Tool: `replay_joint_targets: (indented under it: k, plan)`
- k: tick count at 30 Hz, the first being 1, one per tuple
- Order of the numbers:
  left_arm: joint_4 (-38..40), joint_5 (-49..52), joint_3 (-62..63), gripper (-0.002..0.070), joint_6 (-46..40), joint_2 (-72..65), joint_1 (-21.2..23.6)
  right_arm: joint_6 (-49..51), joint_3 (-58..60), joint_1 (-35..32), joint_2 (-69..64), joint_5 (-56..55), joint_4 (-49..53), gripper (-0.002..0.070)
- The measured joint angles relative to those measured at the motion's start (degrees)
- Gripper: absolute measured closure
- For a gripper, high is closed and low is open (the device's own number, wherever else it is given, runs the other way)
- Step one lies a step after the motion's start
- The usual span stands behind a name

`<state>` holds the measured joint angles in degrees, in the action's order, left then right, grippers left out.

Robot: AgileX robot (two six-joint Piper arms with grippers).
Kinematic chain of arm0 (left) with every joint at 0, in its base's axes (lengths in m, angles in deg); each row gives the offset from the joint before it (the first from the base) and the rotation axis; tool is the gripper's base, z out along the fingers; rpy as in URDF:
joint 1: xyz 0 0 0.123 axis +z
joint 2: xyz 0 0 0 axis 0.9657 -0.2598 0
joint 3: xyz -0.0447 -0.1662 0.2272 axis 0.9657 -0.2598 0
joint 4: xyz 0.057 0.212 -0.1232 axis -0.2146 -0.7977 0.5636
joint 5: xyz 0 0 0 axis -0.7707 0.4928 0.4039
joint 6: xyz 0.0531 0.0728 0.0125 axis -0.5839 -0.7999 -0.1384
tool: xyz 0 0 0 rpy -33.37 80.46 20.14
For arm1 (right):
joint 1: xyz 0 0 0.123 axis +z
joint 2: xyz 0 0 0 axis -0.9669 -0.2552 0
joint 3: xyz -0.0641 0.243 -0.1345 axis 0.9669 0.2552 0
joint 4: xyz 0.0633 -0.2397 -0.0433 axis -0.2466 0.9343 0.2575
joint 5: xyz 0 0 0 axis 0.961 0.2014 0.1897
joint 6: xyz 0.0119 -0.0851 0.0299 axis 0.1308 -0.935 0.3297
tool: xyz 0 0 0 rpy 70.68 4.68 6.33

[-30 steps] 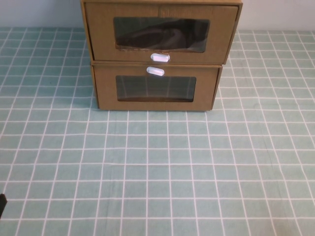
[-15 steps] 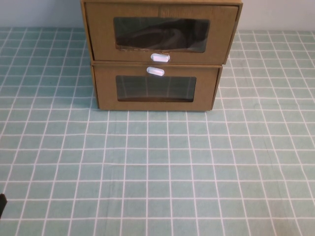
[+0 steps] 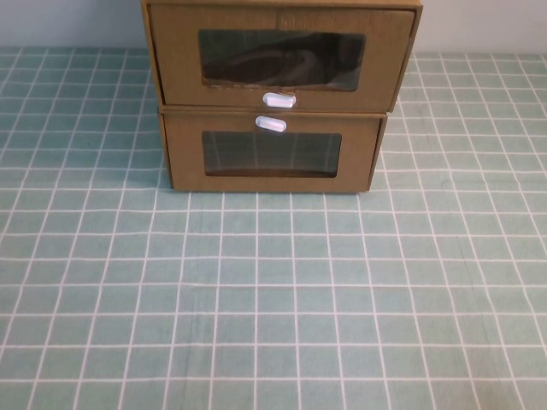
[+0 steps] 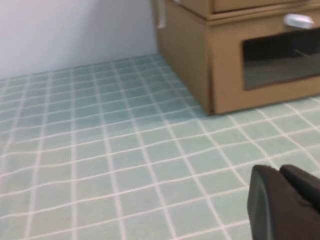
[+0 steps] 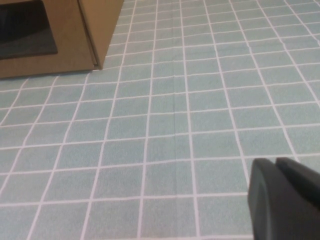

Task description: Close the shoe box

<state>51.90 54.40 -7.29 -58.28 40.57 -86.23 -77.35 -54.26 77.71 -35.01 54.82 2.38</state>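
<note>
The shoe box [image 3: 280, 56] is the upper of two stacked brown cardboard boxes at the table's far middle. It has a wrinkled dark window and a white tab [image 3: 278, 100] below the window. Its front overhangs the lower box's top edge. Its bottom edge shows in the left wrist view [image 4: 250, 4]. My left gripper [image 4: 277, 171] is shut and empty, low over the cloth, in front and to the left of the boxes. My right gripper [image 5: 275, 162] is shut and empty, low over the cloth, in front and to the right of them. Neither gripper shows in the high view.
The lower box [image 3: 270, 154] has its white tab [image 3: 270, 125] above a smooth clear window; it also shows in the left wrist view [image 4: 225, 65] and the right wrist view [image 5: 70, 45]. A green checked cloth [image 3: 273, 290] covers the table. A pale wall [image 4: 75, 30] stands behind.
A small dark piece of the left arm at the lower left edge of the high view has gone out of sight. The boxes have not moved.
</note>
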Motion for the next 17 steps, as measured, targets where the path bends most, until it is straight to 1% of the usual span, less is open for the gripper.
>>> replay_joint_targets:
  k: [2, 3, 5, 8, 12, 17]
  plan:
    - [-10.8, 0.2, 0.0, 0.068, 12.6, 1.9, 2.1, 0.0, 0.0, 0.0, 0.0, 0.0, 0.0, 0.0687]
    - [-14.6, 0.8, 0.0, 0.068, 18.0, 3.0, 3.1, 0.0, 0.0, 0.0, 0.0, 0.0, 0.0, 0.0687]
    - [-20.3, 2.8, 0.0, 0.068, 24.4, 4.5, 5.3, 0.0, 0.0, 0.0, 0.0, 0.0, 0.0, 0.0687]
    - [-23.0, 5.7, 0.0, 0.068, 27.5, 5.0, 7.0, 0.0, 0.0, 0.0, 0.0, 0.0, 0.0, 0.0687]
    - [-24.0, 11.5, 0.0, 0.068, 28.2, 5.0, 7.3, 0.0, 0.0, 0.0, 0.0, 0.0, 0.0, 0.0687]
    - [-23.9, 12.5, 0.0, 0.068, 28.2, 5.1, 7.5, 0.0, 0.0, 0.0, 0.0, 0.0, 0.0, 0.0687]
